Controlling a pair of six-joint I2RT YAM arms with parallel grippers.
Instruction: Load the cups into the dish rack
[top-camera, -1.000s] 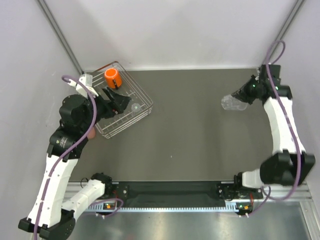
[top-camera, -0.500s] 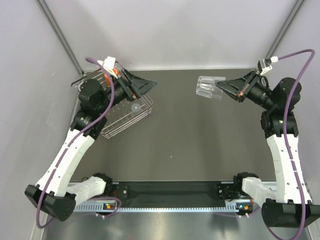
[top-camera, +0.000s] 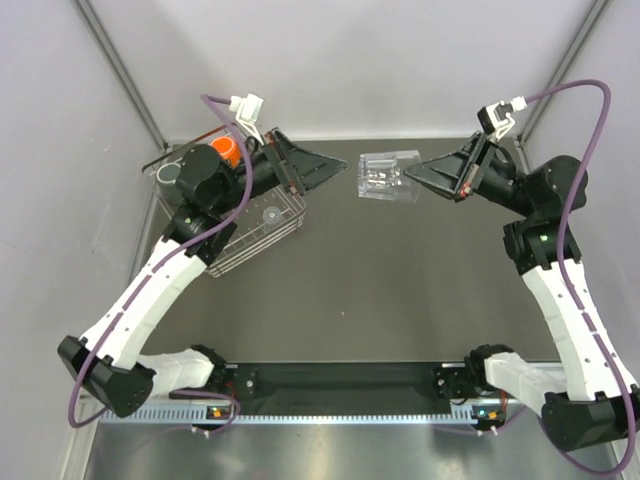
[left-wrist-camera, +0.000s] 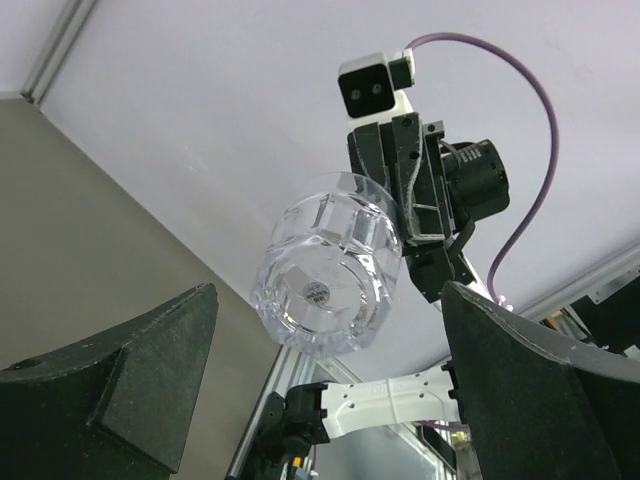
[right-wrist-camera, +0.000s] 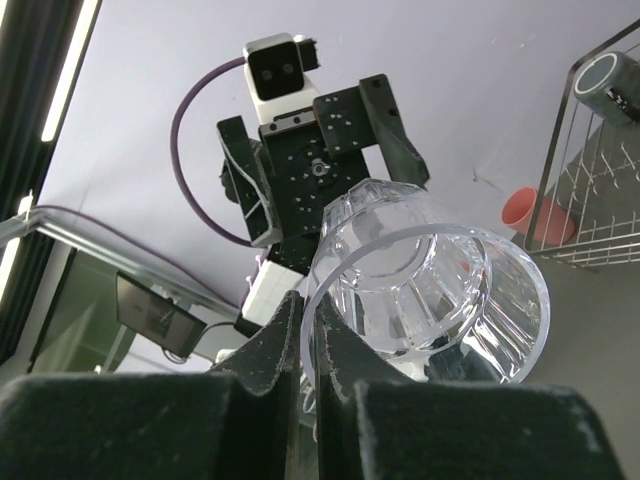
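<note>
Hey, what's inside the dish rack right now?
In the dish rack, an orange mug shows at the far corner and a clear tumbler on the grid. A grey-green cup also shows at the left side, beside the left arm.

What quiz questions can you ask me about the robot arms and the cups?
1. Which side's arm holds the clear tumbler up in the air? A) left B) right
2. True or false: the left gripper is open.
3. Fill the gap: the mug at the far corner of the dish rack is coloured ____.

Key: 1. B, the right gripper pinches its rim. 2. True. 3. Orange.
</note>
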